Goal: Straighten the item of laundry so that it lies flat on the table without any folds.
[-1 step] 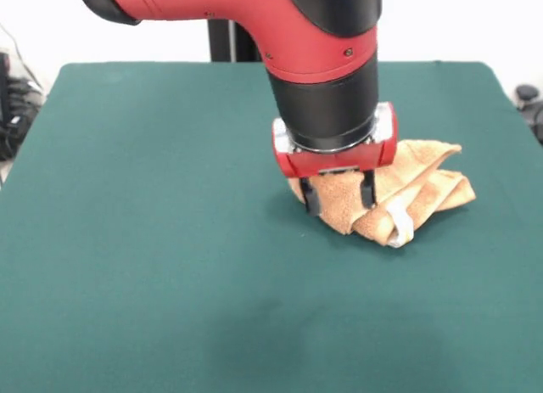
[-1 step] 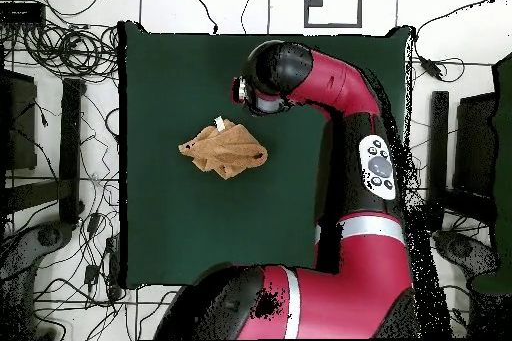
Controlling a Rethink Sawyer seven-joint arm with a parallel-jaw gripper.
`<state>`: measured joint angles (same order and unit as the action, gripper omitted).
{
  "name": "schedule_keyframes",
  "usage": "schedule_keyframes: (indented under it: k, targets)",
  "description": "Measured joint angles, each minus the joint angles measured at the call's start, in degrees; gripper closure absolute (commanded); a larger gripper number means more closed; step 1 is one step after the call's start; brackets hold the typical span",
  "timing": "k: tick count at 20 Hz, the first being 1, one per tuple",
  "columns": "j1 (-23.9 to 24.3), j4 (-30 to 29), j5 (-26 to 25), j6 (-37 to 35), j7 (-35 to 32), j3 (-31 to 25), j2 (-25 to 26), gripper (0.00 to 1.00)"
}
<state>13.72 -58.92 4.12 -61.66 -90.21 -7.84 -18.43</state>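
Jaws apart, both black fingers in the air beside the towel [image 1: 399, 189], tips well above the table; pads do not press the fabric. Gripper [image 1: 339, 198] in motion beside the crumpled bundle, bulk of the folds and the white label [image 1: 400, 225] extending away to the picture's right in the front view, long axis running roughly along that same line. Bundle located near mid-table [image 1: 127, 266], well clear of every edge; judged to need moving over to the cloth, lowering and closing, then drawing away from the bulk.

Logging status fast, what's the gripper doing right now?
Gripper: open, fingers in the air beside the crumpled towel, not yet clamped.
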Motion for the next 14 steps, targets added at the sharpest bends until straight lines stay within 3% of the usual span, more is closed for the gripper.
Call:
schedule_keyframes:
  k: [7,14]
  targets:
    - [0.02,0.0,1.39,-7.43,0.0,-1.34,0.1,0.0]
    - [0.21,-0.45,3.46,-9.86,0.0,-3.13,0.05,0.0]
